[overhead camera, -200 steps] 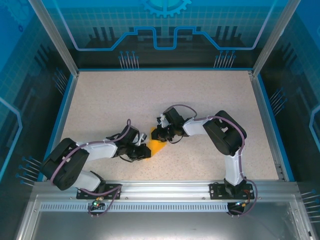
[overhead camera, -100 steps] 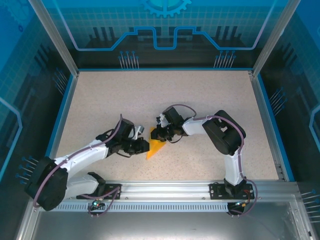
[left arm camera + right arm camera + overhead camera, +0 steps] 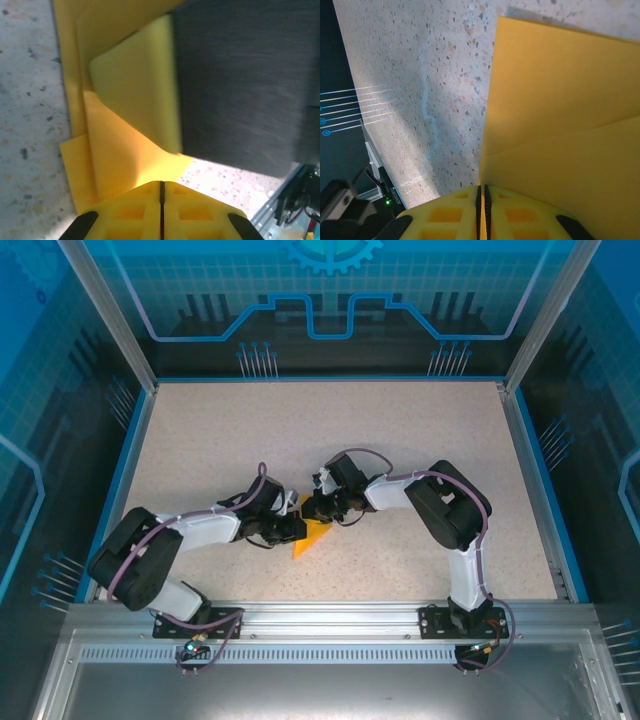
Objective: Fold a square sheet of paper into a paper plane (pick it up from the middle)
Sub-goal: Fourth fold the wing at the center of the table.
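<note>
The sheet of paper (image 3: 314, 537) is thin, matt orange-yellow stock, folded into a flat pointed wedge with crisp straight edges. It lies on the table (image 3: 420, 440), a pale stone-like top flecked with dark specks. Seen from the left wrist it shows several overlapping layers, and the right gripper's rounded fingertip shows against them. A dark grey, blurred block (image 3: 240, 85) covers whatever lies right of that fingertip. Both pairs of fingers are yellow plastic with moulded square recesses.

The paper spreads ahead of the left gripper (image 3: 161, 184) and reaches up to its tips. It lies ahead and to the right of the right gripper (image 3: 481, 189), with its straight left edge running directly into the seam between those fingers.

The left gripper's fingers (image 3: 135, 210) are pressed together with only a hairline between them; whether a layer is caught there I cannot tell. The right gripper's fingers (image 3: 520, 215) are clamped on the paper's edge, a sliver of yellow showing in the seam
</note>
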